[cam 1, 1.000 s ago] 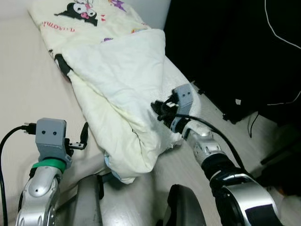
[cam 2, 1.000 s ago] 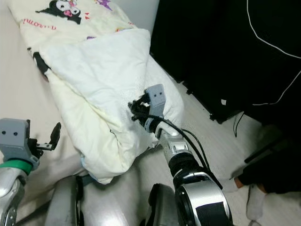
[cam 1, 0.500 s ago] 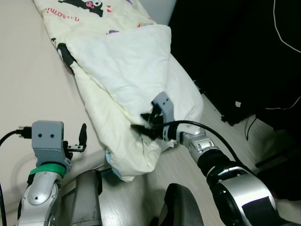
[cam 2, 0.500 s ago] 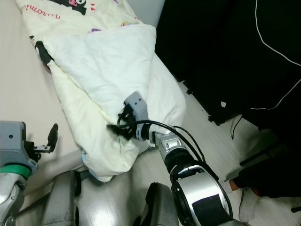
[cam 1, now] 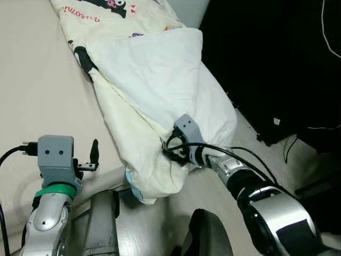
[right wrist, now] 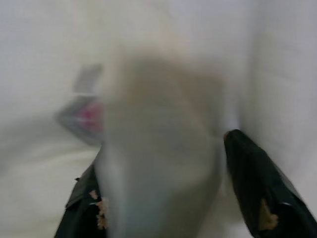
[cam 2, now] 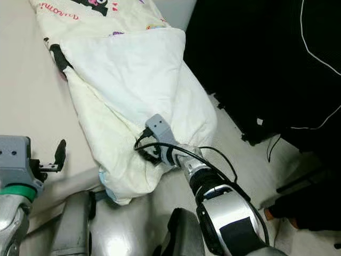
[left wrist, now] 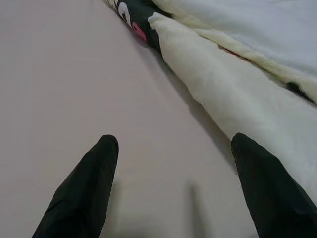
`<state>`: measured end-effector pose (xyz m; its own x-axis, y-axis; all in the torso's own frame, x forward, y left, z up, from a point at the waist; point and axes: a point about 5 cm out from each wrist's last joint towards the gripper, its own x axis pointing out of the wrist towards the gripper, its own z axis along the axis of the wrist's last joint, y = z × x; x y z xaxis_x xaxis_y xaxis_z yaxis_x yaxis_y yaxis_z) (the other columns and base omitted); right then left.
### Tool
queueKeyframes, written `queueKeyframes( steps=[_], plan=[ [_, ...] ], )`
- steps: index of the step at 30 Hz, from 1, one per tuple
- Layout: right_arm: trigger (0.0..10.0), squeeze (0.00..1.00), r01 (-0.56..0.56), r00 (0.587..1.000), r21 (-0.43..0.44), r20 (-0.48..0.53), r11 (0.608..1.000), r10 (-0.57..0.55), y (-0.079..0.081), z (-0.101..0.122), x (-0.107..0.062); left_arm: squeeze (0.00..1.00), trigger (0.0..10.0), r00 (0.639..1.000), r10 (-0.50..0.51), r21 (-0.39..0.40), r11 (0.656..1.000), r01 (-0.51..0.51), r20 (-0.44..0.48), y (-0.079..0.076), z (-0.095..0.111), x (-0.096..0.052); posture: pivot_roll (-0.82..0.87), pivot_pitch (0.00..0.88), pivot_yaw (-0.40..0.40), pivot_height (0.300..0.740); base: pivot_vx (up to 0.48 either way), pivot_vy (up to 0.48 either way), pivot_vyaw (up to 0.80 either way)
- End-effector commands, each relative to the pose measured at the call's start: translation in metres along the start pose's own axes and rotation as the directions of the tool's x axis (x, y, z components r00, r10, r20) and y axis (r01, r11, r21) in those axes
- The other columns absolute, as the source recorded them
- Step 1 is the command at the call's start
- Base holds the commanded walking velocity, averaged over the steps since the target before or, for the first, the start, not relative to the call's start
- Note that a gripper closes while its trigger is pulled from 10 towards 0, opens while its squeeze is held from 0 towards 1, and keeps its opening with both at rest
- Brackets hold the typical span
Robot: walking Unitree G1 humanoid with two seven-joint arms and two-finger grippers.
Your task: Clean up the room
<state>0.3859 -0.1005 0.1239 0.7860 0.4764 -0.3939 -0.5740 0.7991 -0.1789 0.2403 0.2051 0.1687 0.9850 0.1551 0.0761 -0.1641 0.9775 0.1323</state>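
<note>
**A:** Start on the left. What was the left end effector [cam 1: 94, 154] doing?

**B:** It hovered over the bare sheet of the bed [cam 1: 37, 90], fingers apart and holding nothing. It sat in much the same spot as a second earlier, near the quilt but not touching it.

**A:** And the quilt [cam 1: 154, 90]?

**B:** It lay bunched in a long roll along the bed's right edge, its lower end hanging over that edge toward the floor [cam 1: 240, 138].

**A:** What changed on the right?

**B:** The right end effector [cam 1: 171, 151] had been beside the roll's outer flank a second before. By now it had swung inward and pushed into the lower end. The wrist view showed a fold of cloth between its fingers [right wrist: 257, 193], which stood either side of it, so I judged it not yet clamped on the quilt.

**A:** Meaning for the tidy-up?

**B:** Probably a grip was still being sought, so the overhanging end could be pulled back onto the bed.
</note>
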Motion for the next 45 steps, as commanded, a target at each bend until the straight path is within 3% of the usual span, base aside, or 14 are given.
queueKeyframes(
  steps=[1, 24, 28, 30, 32, 33, 34, 35, 36, 38, 39, 40, 41, 45],
  plan=[
    [0.0, 0.0, 0.088, 0.995, 0.047, -0.042, 0.995, -0.086, -0.012, -0.012, -0.006, 0.0, 10.0, 0.999, -0.026, -0.013, 1.0, 0.026, -0.025, -0.007, -0.004, 0.0, 0.37, 0.212, -0.208, 0.55, 0.0, 0.0, 0.0],
    [0.0, 0.0, 0.268, 0.95, 0.362, 0.051, 0.893, -0.307, -0.046, -0.019, -0.023, 0.0, 10.0, 0.993, -0.11, -0.03, 0.994, 0.109, -0.035, -0.027, -0.004, 0.018, 0.27, 0.181, -0.166, 0.55, 0.0, 0.0, 0.0],
    [0.0, 0.0, 0.336, 0.892, 0.604, 0.043, 0.723, -0.45, -0.035, -0.037, -0.021, 0.0, 10.0, 0.988, -0.15, -0.029, 0.988, 0.149, -0.038, -0.035, -0.004, 0.022, 0.23, 0.186, -0.144, 0.55, 0.0, 0.0, 0.0],
    [0.0, 0.0, 0.336, 0.892, 0.604, 0.043, 0.723, -0.45, -0.035, -0.037, -0.021, 0.0, 10.0, 0.988, -0.15, -0.029, 0.988, 0.149, -0.038, -0.035, -0.004, 0.022, 0.23, 0.186, -0.144, 0.55, 0.0, 0.0, 0.0],
    [0.0, 0.0, 0.431, 0.811, 0.713, -0.037, 0.553, -0.584, -0.029, -0.053, -0.025, 0.0, 10.0, 0.985, -0.169, -0.03, 0.985, 0.168, -0.038, -0.039, -0.004, 0.024, 0.22, 0.187, -0.139, 0.55, 0.0, 0.0, 0.0],
    [0.0, 0.0, 0.431, 0.811, 0.713, -0.037, 0.553, -0.584, -0.029, -0.053, -0.025, 0.0, 10.0, 0.985, -0.169, -0.03, 0.985, 0.168, -0.038, -0.039, -0.004, 0.024, 0.22, 0.187, -0.139, 0.55, 0.0, 0.0, 0.0],
    [0.0, 0.0, 0.445, 0.781, 0.794, -0.117, 0.414, -0.614, -0.016, -0.067, -0.024, 0.0, 10.0, 0.982, -0.186, -0.028, 0.982, 0.185, -0.036, -0.042, -0.003, 0.026, 0.21, 0.187, -0.134, 0.55, 0.0, 0.0, 0.0],
    [0.0, 0.0, 0.445, 0.781, 0.794, -0.117, 0.414, -0.614, -0.016, -0.067, -0.024, 0.0, 10.0, 0.982, -0.186, -0.028, 0.982, 0.185, -0.036, -0.042, -0.003, 0.026, 0.21, 0.187, -0.134, 0.55, 0.0, 0.0, 0.0],
    [0.0, 0.0, 0.453, 0.762, 0.838, -0.187, 0.305, -0.619, -0.003, -0.079, -0.023, 0.0, 10.0, 0.979, -0.199, -0.027, 0.98, 0.199, -0.034, -0.044, -0.003, 0.027, 0.2, 0.188, -0.127, 0.55, 0.0, 0.0, 0.0],
    [0.0, 0.0, 0.453, 0.762, 0.838, -0.187, 0.305, -0.619, -0.003, -0.079, -0.023, 0.0, 10.0, 0.979, -0.199, -0.027, 0.98, 0.199, -0.034, -0.044, -0.003, 0.027, 0.2, 0.188, -0.127, 0.55, 0.0, 0.0, 0.0],
    [0.0, 0.0, 0.461, 0.754, 0.869, -0.278, 0.178, -0.595, 0.015, -0.093, -0.021, 0.0, 10.0, 0.976, -0.214, -0.022, 0.977, 0.213, -0.031, -0.046, -0.002, 0.029, 0.2, 0.188, -0.12, 0.55, 0.0, 0.0, 0.0],
    [0.0, 0.0, 0.461, 0.754, 0.869, -0.278, 0.178, -0.595, 0.015, -0.093, -0.021, 0.0, 10.0, 0.976, -0.214, -0.022, 0.977, 0.213, -0.031, -0.046, -0.002, 0.029, 0.2, 0.188, -0.12, 0.55, 0.0, 0.0, 0.0],
    [0.5, 0.0, 0.479, 0.748, 0.875, -0.368, 0.064, -0.553, 0.034, -0.105, -0.019, 0.0, 10.0, 0.974, -0.225, -0.017, 0.974, 0.225, -0.029, -0.048, -0.002, 0.03, 0.2, 0.184, -0.114, 0.55, 0.0, 0.0, 0.0],
    [1.5, 0.0, 0.499, 0.751, 0.866, -0.422, 0.018, -0.507, 0.05, -0.112, -0.016, 0.0, 10.0, 0.972, -0.235, -0.014, 0.972, 0.234, -0.029, -0.049, -0.002, 0.031, 0.2, 0.184, -0.114, 0.55, 0.0, 0.0, 0.0]
  ],
)
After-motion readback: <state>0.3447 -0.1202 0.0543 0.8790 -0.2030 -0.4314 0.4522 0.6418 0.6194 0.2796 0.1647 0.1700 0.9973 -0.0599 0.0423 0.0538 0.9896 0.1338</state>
